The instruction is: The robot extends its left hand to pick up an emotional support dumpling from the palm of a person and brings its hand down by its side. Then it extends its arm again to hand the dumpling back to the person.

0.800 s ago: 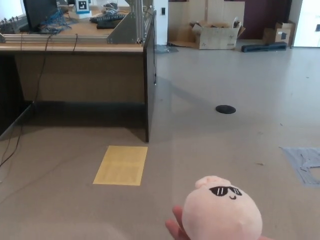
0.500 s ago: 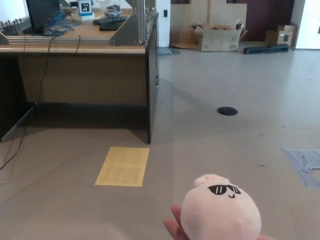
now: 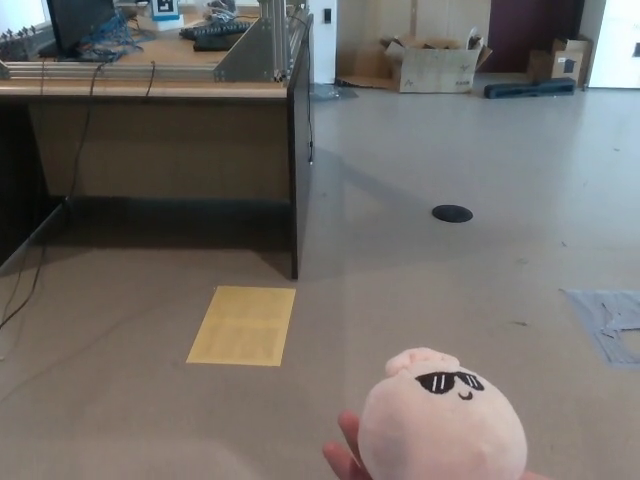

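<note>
Neither robot hand shows in the head view, so I can't tell if either one is released, clenched or grasping anything.

Left to right. Far left, a long wooden workbench with a dark end panel point(image 3: 298, 150) stands against the back, cables hanging off its front edge; on top sit a dark monitor point(image 3: 78, 20), a tangle of wires and a small black-and-white marker tag point(image 3: 164, 8). On the grey floor point(image 3: 400, 270) just in front of the bench's end panel lies a flat yellow rectangular sheet point(image 3: 242, 325).

Bottom centre-right: the pale pink plush dumpling with printed black sunglasses and a small smile point(image 3: 442, 425) rests on a person's upturned hand point(image 3: 343, 455), only the finger edge peeking out at the plush's left. It sits held up, face toward the camera, likely offered so the left hand can come in from the left and close on it from above or the side. Judged stage: pickup not yet begun.

Further back, a small black round floor cap point(image 3: 452, 213) sits well apart from the plush. At the back an open brown cardboard box point(image 3: 432, 64) and a dark long bag point(image 3: 529, 87). Far right, a grey patch of tape on the floor point(image 3: 610, 320).

Nothing stands between the left side and the dumpling; the bench is well back.
</note>
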You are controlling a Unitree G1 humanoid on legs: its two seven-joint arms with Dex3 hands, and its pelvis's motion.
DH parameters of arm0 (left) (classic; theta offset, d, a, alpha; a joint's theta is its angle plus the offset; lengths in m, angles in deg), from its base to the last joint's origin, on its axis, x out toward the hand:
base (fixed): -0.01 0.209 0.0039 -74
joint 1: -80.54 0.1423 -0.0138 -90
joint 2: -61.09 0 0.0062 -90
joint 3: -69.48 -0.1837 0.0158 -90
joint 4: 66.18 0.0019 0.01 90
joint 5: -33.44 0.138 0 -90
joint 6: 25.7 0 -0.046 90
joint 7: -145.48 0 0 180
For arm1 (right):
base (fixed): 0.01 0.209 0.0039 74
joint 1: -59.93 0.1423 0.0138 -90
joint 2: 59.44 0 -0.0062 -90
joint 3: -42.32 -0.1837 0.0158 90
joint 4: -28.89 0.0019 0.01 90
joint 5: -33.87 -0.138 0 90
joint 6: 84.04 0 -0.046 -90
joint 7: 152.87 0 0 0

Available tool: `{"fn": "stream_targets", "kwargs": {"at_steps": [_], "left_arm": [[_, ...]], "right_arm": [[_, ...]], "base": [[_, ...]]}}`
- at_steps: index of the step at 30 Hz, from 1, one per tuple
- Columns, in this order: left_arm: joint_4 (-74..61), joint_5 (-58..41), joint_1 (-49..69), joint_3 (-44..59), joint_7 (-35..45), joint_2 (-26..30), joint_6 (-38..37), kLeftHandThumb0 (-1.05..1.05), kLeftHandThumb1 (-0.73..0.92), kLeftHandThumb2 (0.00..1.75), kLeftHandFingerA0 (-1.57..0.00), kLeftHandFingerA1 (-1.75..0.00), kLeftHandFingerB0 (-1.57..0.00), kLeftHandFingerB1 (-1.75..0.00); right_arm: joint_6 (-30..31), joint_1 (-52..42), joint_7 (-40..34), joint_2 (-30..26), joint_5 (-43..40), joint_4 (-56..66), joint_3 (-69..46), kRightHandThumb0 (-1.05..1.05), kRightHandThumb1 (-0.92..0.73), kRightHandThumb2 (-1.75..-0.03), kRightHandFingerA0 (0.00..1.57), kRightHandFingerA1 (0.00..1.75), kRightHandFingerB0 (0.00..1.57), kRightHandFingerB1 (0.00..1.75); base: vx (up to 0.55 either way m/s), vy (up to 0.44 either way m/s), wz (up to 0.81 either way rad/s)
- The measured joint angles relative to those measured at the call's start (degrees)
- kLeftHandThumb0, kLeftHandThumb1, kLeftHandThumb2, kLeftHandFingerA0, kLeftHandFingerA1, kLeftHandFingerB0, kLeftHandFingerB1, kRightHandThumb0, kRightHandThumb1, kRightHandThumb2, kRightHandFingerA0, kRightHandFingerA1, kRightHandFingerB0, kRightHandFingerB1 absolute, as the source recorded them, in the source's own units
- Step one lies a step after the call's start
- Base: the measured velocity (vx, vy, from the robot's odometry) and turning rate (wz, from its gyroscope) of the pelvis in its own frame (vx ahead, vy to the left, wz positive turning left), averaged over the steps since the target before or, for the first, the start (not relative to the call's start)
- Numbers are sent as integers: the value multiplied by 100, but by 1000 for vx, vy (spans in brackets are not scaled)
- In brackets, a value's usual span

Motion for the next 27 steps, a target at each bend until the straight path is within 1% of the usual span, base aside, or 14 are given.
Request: {"fn": "stream_targets", "kwargs": {"at_steps": [1, 3, 5, 6, 8, 12, 13, 14, 15, 18, 22, 23, 26, 27], "left_arm": [[-93, -57, -265, 0, 186, 214, 30, -80, 46, 56, 0, 0, 0, 0], [-213, -84, -509, -32, 336, 406, 85, -80, 46, 56, 0, 0, 0, 0], [-508, -118, -980, -148, 560, 731, 195, -80, 46, 56, 0, 0, 0, 0], [-573, -128, -1090, -171, 610, 807, 214, -38, 38, 56, 0, 0, 0, -1], [-885, -174, -1601, -287, 845, 1146, 314, -38, 38, 56, 0, 0, 0, -1], [-1279, -168, -2348, -646, 1132, 1448, 489, -38, 38, 56, 0, 0, 0, -1], [-1412, -169, -2568, -750, 1239, 1554, 553, -23, 42, 55, 0, 0, 0, -2], [-1555, -164, -2820, -885, 1367, 1679, 639, -23, 42, 55, 0, 0, 0, -2], [-1620, -160, -2925, -943, 1417, 1717, 678, -22, 39, 59, 0, 0, 0, 0], [-2128, -70, -3775, -1481, 1673, 1820, 934, -23, 39, 59, 0, 0, 0, -1], [-2394, 24, -4253, -1768, 1859, 1848, 1113, -27, 39, 59, 0, 0, 0, 0], [-2462, 60, -4380, -1890, 1912, 1831, 1171, -23, 40, 57, 0, -1, 0, -4], [-2852, 141, -4921, -2271, 2109, 1730, 1322, -23, 43, 53, 0, 0, 0, -3], [-3014, 168, -5117, -2397, 2186, 1678, 1392, -32, 21, 56, 0, -2, 0, -4]], "right_arm": [[-2, 49, 6, -1, -4, -12, -1, -77, -80, -64, 47, 40, 40, 36], [-5, 82, 7, -5, -8, -29, -4, -77, -80, -64, 47, 40, 40, 36], [-10, 169, 7, -9, -10, -70, -7, -77, -80, -64, 47, 40, 40, 36], [-11, 191, 7, -11, -11, -79, -8, -77, -81, -65, 48, 39, 38, 36], [-26, 276, 7, -20, -15, -122, -12, -77, -81, -65, 48, 39, 38, 36], [-33, 380, 7, -34, -16, -159, -14, -77, -81, -65, 48, 39, 38, 36], [-37, 421, 7, -44, -17, -174, -14, -78, -81, -65, 49, 40, 39, 36], [-48, 460, 7, -60, -22, -197, -19, -78, -81, -65, 49, 40, 39, 36], [-49, 473, 7, -72, -25, -213, -21, -78, -81, -65, 49, 40, 40, 36], [-58, 619, 4, -93, -34, -300, -23, -79, -80, -65, 48, 40, 40, 36], [-83, 730, 2, -103, -42, -352, -24, -79, -81, -65, 47, 41, 39, 36], [-86, 729, -3, -119, -42, -365, -24, -79, -82, -65, 47, 41, 39, 35], [-89, 785, -13, -142, -38, -370, -10, -78, -82, -65, 47, 41, 39, 35], [-91, 819, -16, -147, -38, -373, -8, -78, -82, -65, 47, 41, 38, 35]], "base": [[0, 0, 0], [0, 0, 0], [0, 0, 0], [0, 0, 0], [0, 0, 0], [0, 0, 0], [0, 0, 0], [0, 0, 0], [0, 0, 0], [0, 0, 0], [0, 0, 0], [-37, -10, 8], [0, 0, 0], [0, 0, 0]]}}
